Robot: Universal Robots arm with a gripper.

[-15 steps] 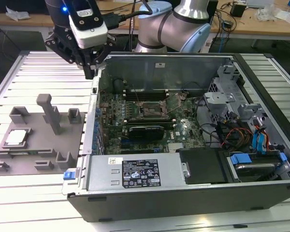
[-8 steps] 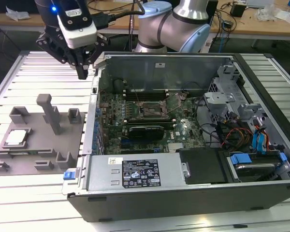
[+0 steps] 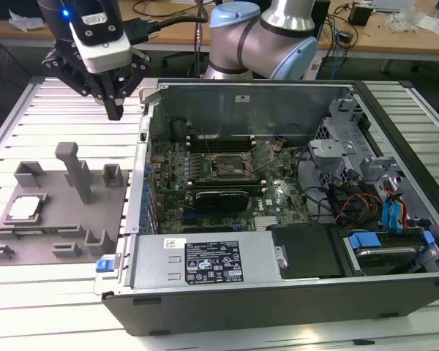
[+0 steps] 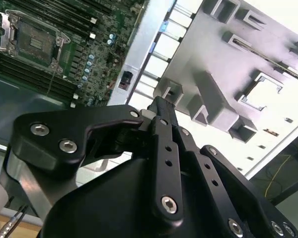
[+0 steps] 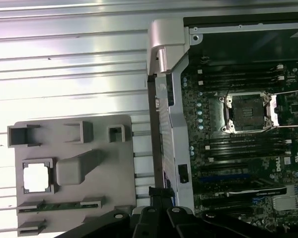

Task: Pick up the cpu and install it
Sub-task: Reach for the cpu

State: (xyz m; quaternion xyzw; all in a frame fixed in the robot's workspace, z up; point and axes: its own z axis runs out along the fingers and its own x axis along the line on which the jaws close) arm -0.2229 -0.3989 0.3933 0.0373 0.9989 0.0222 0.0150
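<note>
Currently, the gripper [image 3: 115, 110] hangs above the slatted metal bench [image 3: 51, 307], over the far edge of the grey fixture plate [image 3: 67, 219] and near the outer wall of the open computer case [image 3: 241, 292]. In the exterior view the 2 fingers taper to a single tip. In the second wrist view the fingers [image 4: 165, 130] lie together with nothing clamped between them.

The cpu [image 3: 25, 208] lies flat in a square recess of the fixture plate, toward the exterior view's left, with its pale metal top facing up. In the first wrist view the cpu [image 5: 38, 177] sits seated in the same recess, framed by low grey walls. It is well apart from the gripper and is not touched.

A tall upright post [image 3: 73, 172] stands on the plate between the cpu and the case. Several small grey brackets stand around the plate's edges.

Inside the case, the green motherboard [image 3: 175, 168] lies flat. The CPU socket [image 3: 230, 167] is near its middle, and its dark contact area is exposed in both wrist views [image 5: 248, 111] [image 4: 35, 44]. The socket is well apart from the cpu, with the case wall between them.
</note>
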